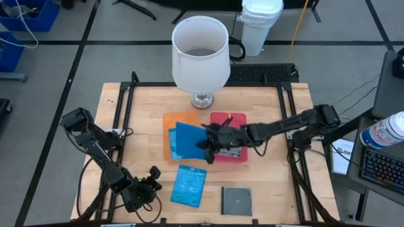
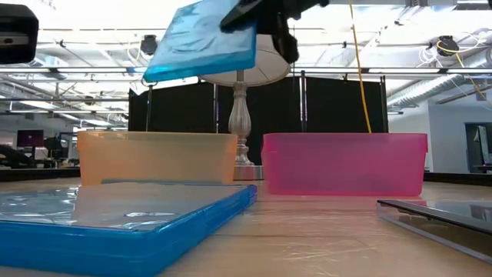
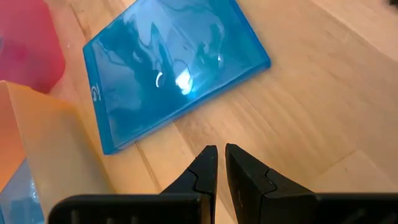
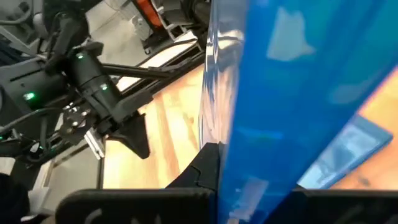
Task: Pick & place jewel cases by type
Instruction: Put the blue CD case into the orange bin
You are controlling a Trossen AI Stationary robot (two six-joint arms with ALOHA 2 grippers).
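Note:
My right gripper (image 1: pixel 210 142) reaches in from the table's right and is shut on a bright blue jewel case (image 1: pixel 188 140), high over the orange tray (image 1: pixel 169 120); in the low view this case (image 2: pixel 201 40) hangs tilted above the tray (image 2: pixel 157 158). A second blue jewel case (image 1: pixel 189 186) lies flat on the wood near the front edge, with my left gripper (image 3: pixel 221 154) just to its left, slightly open and touching nothing. A dark grey jewel case (image 1: pixel 237 200) lies flat to the right of it. Another blue case (image 4: pixel 348 149) lies inside the orange tray. My right gripper pinches the held blue case between its two fingers at the case's right-hand edge (image 1: pixel 203 141). The fingers come from the table's right, slanting a little downward. The case is lifted clear of the tray and table and sits tilted, its far-left end lower (image 2: pixel 154 73).
The red tray (image 1: pixel 228 120) stands right beside the orange one. A white lamp (image 1: pixel 201 53) on a metal foot stands just behind both trays. A black frame (image 1: pixel 126 101) runs around the tabletop. Bare wood lies between the trays and the front cases.

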